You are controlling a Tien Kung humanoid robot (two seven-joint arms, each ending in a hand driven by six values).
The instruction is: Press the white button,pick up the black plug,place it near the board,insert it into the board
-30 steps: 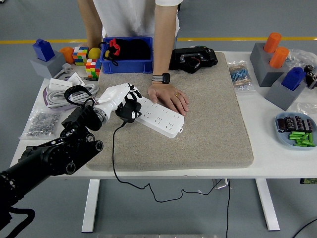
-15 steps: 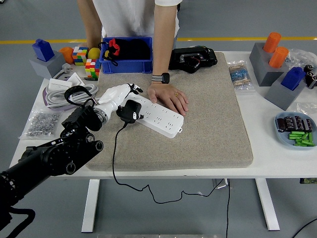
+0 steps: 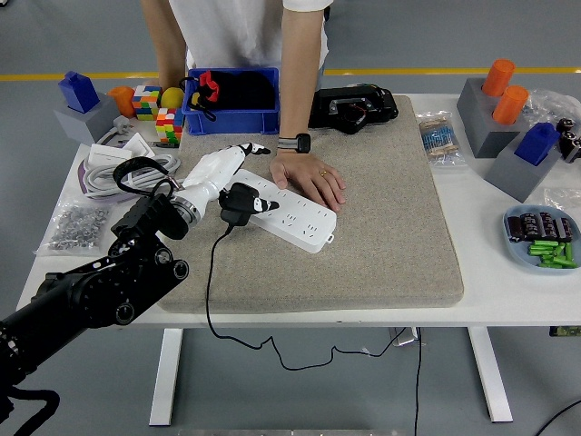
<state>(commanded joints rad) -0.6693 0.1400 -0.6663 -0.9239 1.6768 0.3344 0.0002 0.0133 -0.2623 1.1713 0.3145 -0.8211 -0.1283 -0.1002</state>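
The white power strip (image 3: 295,216) lies slanted on the grey mat (image 3: 381,227). The black plug (image 3: 238,202) sits on the strip's left end, and its black cord (image 3: 210,282) trails off the table's front edge. My left hand (image 3: 238,162), white with dark fingertips, is just above and behind the plug. Its fingers (image 3: 254,148) are stretched out flat and hold nothing. A person's hand (image 3: 310,178) rests flat on the strip's far side and steadies it. The white button cannot be made out. My right arm is out of view.
A blue bin (image 3: 231,118) and colour cubes (image 3: 166,123) stand behind my hand. Coiled cables (image 3: 118,168) and a bag of screws (image 3: 77,225) lie at the left. A black device (image 3: 354,107), grey blocks (image 3: 495,123) and a plate of parts (image 3: 543,238) stand at the right.
My left hand has let go of the plug and straightened its fingers up and away. The plug now rests on the strip's left end. The person's hand has not moved.
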